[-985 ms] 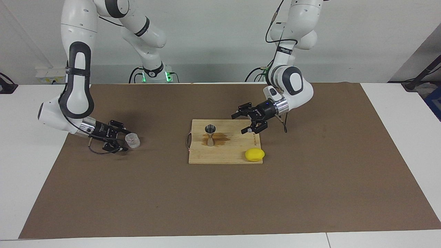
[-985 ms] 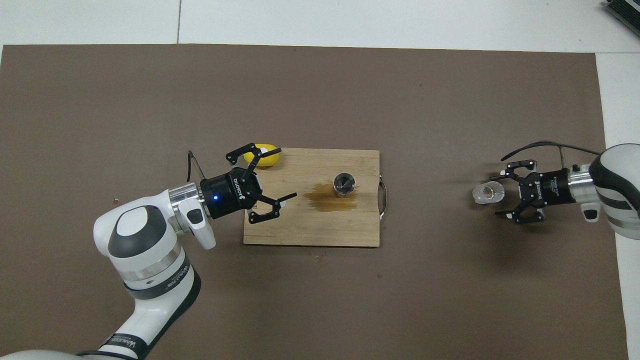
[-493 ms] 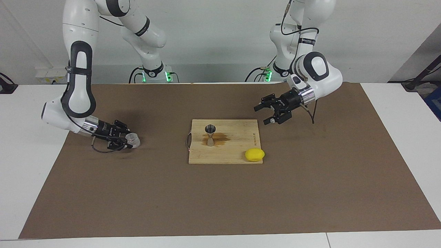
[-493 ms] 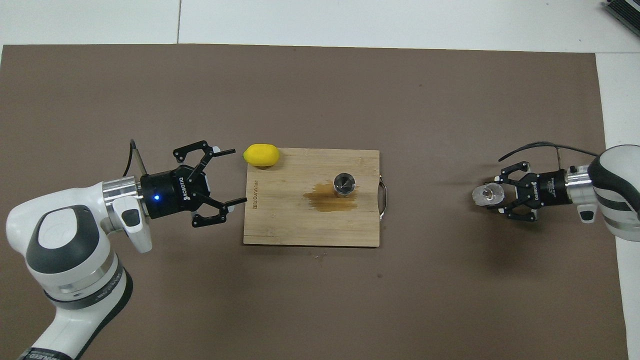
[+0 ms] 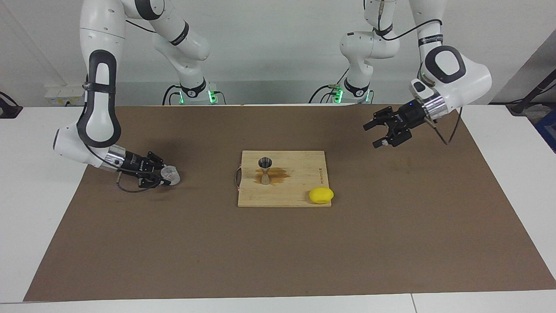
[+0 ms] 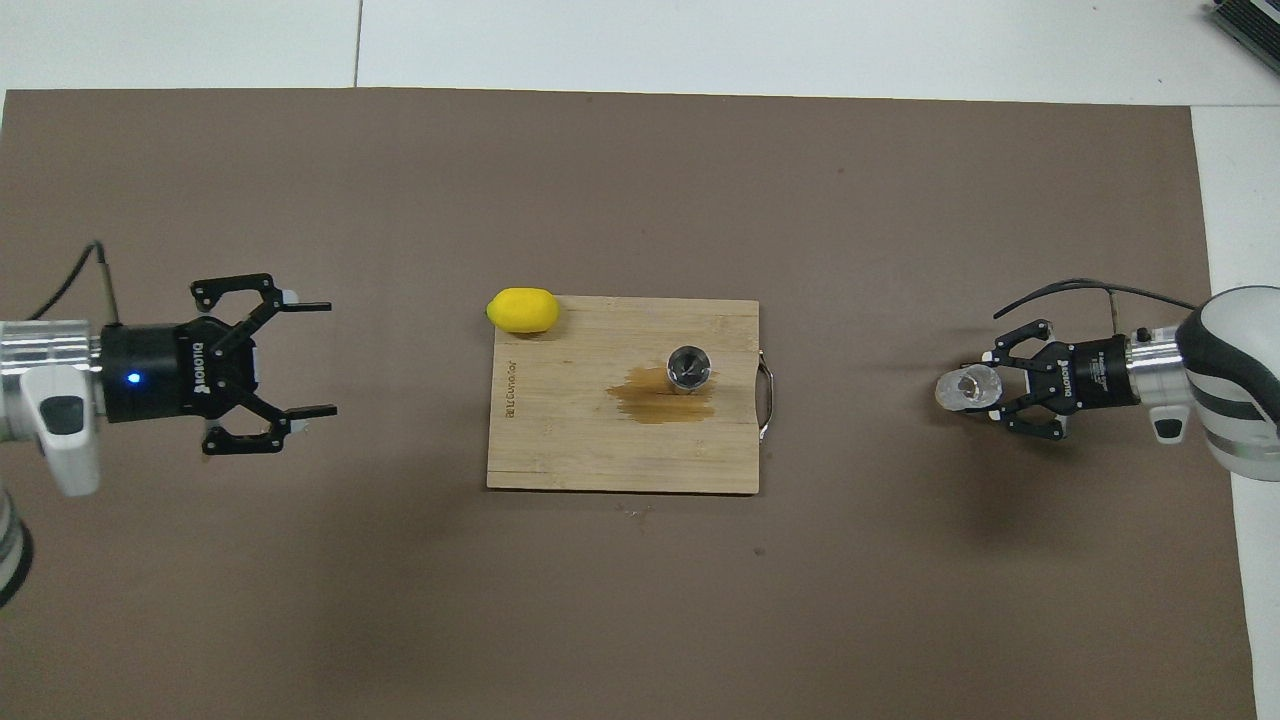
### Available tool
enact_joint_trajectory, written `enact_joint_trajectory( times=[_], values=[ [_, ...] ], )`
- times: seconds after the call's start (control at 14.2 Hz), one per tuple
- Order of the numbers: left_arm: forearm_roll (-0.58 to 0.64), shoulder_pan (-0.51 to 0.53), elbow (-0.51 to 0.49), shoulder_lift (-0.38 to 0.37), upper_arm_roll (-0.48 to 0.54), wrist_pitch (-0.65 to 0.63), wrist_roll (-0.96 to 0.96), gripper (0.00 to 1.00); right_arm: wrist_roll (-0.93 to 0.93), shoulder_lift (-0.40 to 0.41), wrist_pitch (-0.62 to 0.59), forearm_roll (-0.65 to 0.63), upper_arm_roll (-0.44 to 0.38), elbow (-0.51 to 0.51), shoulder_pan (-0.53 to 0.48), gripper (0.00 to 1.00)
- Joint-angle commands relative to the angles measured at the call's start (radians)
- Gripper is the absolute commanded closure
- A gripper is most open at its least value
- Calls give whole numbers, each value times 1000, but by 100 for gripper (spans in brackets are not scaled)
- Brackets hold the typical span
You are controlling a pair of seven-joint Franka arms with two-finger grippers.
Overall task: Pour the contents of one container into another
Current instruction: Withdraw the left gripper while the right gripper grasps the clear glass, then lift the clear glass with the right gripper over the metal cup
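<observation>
Right tool (image 5: 167, 177): closed on the glass cup (image 5: 170, 175), low over the desk (image 5: 217, 243), right arm's end.
Left tool (image 5: 377, 132): wide, empty, waiting.
Jigger (image 5: 265, 170): upright on the cutting board (image 5: 286, 191), between both tools; right tool's move runs toward it.

Yellow lemon (image 5: 321, 195) at stained wooden cutting board's (image 5: 295, 195) corner, on brown mat (image 5: 278, 252)

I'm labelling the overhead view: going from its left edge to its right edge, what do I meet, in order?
left claw → lemon → cutting board → brown stain → jigger → board's metal handle → glass cup → right claw, shut on the cup.
</observation>
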Motion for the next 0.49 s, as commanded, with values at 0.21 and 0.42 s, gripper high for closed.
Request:
enact_joint_trajectory(
  times=[0.21,0.42],
  values=[
    [290,118,204,0,-8,-160,-82,0,232,-114,39,28,31,1,144,100],
    [416,152,330,9,-8,-245,-102,0,361,-124,50,11,28,51,236,100]
  ],
)
